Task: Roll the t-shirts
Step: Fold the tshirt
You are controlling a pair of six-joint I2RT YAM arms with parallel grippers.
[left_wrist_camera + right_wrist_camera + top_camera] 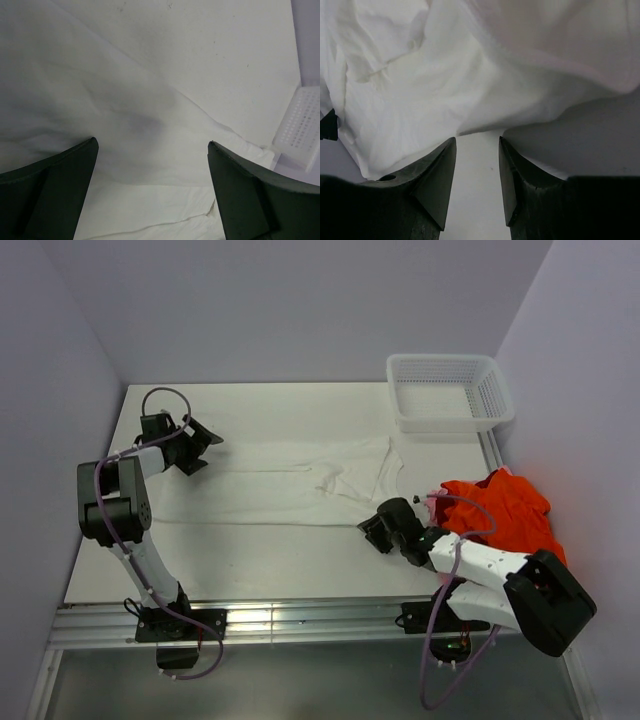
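White t-shirt: lying spread flat across the middle of the surface, its long axis running left to right.
Orange t-shirts: sitting in a crumpled heap just past the white t-shirt's right end.
Basket: standing beyond the white t-shirt's far right corner, with nothing showing inside it.
Left gripper: hovering over the white t-shirt's left end, fingers spread wide apart and holding nothing.
Right gripper: sitting low at the near right corner of the white t-shirt, fingers a narrow gap apart with only bare surface between them. The cloth edge is lying just ahead of the tips.
Key relation: the white t-shirt is stretching away leftward from the right gripper and rightward from the left gripper, so each arm is facing one end of the long axis.
Judgement: rolling is not yet showing. The right gripper is looking nearer to an edge, so a roll along the long axis would likely be starting there.
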